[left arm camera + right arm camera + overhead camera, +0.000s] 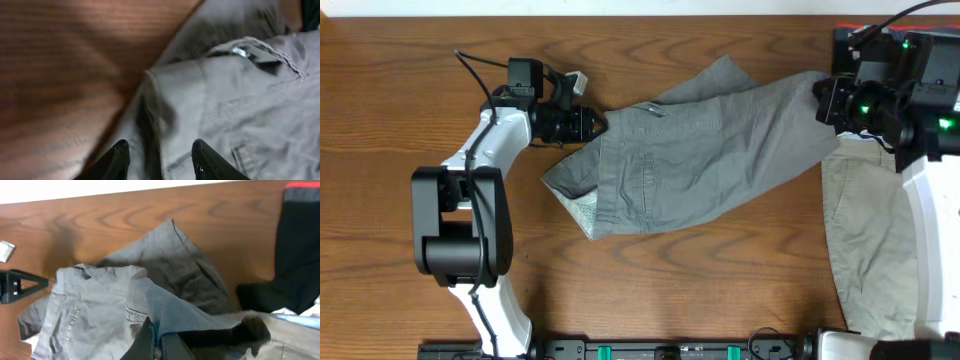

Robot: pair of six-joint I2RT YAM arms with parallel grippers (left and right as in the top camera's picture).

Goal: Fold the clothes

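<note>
Though rumpled, grey shorts point(700, 150) on table point(400, 80)

shorts point(240, 100) blurred, black garment point(300, 245) cut by edge

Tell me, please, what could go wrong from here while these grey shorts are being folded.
The left end effector stands open over the waistband of the medium-grey cotton shorts, so a pull by the right end effector, shut on the far end, may drag the whole garment instead of folding it.
That end lies beside the pale beige-khaki trousers, which could get snagged.
</note>
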